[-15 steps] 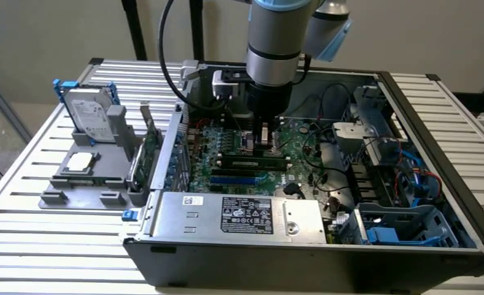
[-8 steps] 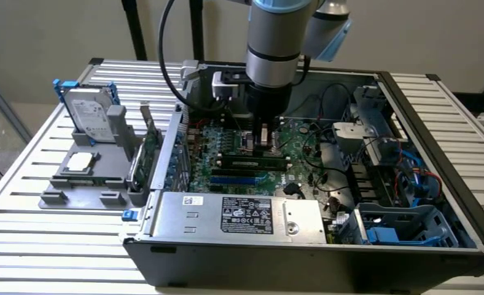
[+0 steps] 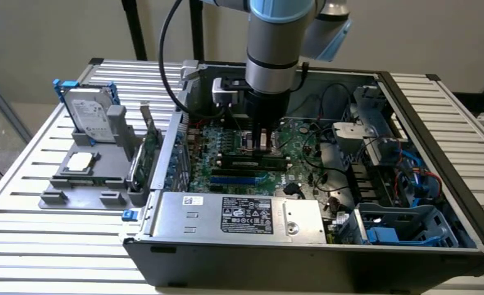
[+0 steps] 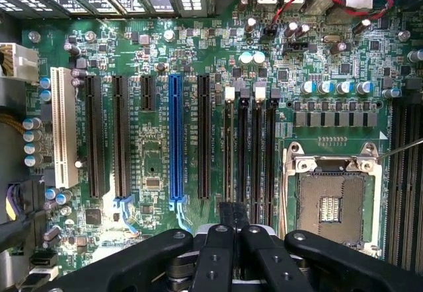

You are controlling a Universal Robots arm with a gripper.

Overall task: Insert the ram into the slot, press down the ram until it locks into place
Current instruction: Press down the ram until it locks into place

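Ram, a thin green circuit-board stick (image 3: pixel 253 163), lay lengthwise, three-to-nine o'clock, inside the open black computer case (image 3: pixel 438 184); pincer (image 3: pixel 263 146) clenched edge-on above it.

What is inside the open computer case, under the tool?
A green motherboard with parallel black slots and a blue socket. The tool covers the slots' near ends; that part cannot be seen.

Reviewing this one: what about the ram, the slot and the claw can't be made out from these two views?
- Exterior view: the claw hides the middle of the ram, so any contact between them is unclear.
- Exterior view: whether the ram is locked in its slot is too small to tell.
- Wrist view: the claw covers the near ends of the memory slots.
- Wrist view: the ram cannot be told apart from the claw.
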